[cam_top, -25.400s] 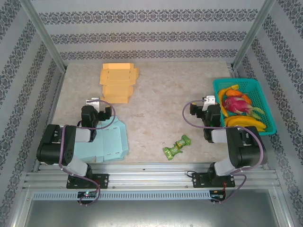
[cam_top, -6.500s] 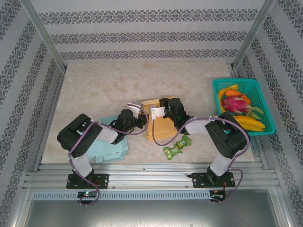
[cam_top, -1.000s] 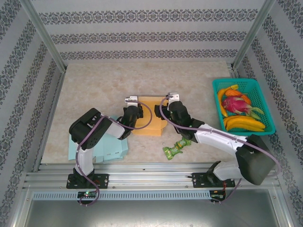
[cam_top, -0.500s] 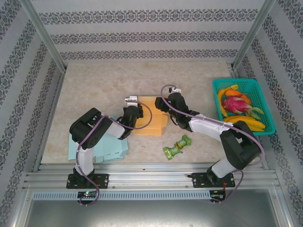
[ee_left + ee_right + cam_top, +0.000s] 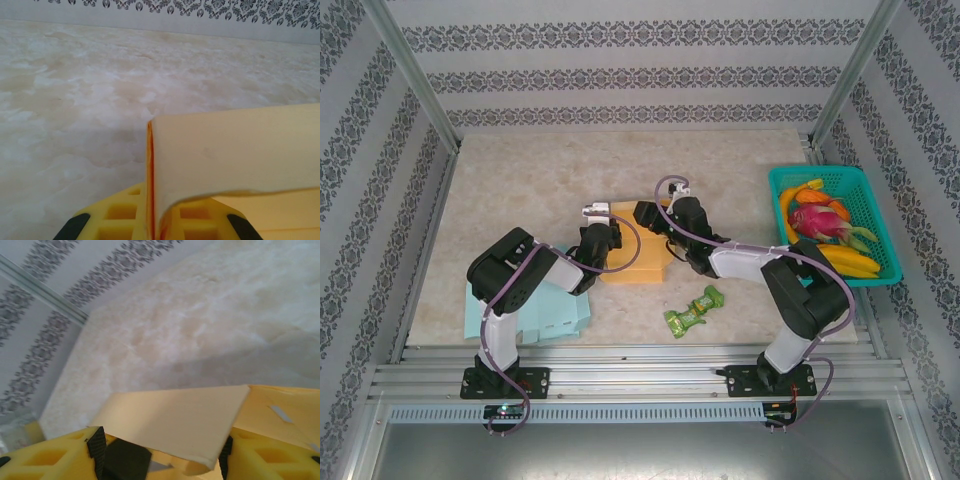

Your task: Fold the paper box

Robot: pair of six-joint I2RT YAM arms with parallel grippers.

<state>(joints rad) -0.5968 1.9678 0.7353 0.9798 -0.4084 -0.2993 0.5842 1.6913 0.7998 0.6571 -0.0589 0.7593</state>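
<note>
**A:** What is the left gripper [image 5: 152,224] doing?

**B:** Its jaws are pressed together on the left edge of the orange-yellow flat paper box [image 5: 638,262]. In the left wrist view a panel of the box rises from between the yellow fingers [image 5: 117,222] and curls over to the right.

**A:** And the right gripper [image 5: 160,457]?

**B:** Its jaws are partly open. A pale flap of the same box lies across the gap between the two fingers, tilted up off the rest of the sheet. I cannot tell whether either pad actually touches the flap.

**A:** Where does the box sit?

**B:** Near the middle of the marbled beige tabletop [image 5: 560,170], between the two grippers. The left one is at the box's left edge and the right one at its far edge.

**A:** How does it look?

**B:** Mostly flat, with no walls formed. One panel stands up at the left and one flap is lifted at the far side.

**A:** What else is on the table?

**B:** A light blue flat paper sheet [image 5: 560,305] lies under the left arm, just beside the box. A green wrapped sweet [image 5: 692,311] lies near the box's near right corner, apart from it. A teal plastic basket [image 5: 780,185] holding fruit stands at the right edge, well apart from the box
</note>
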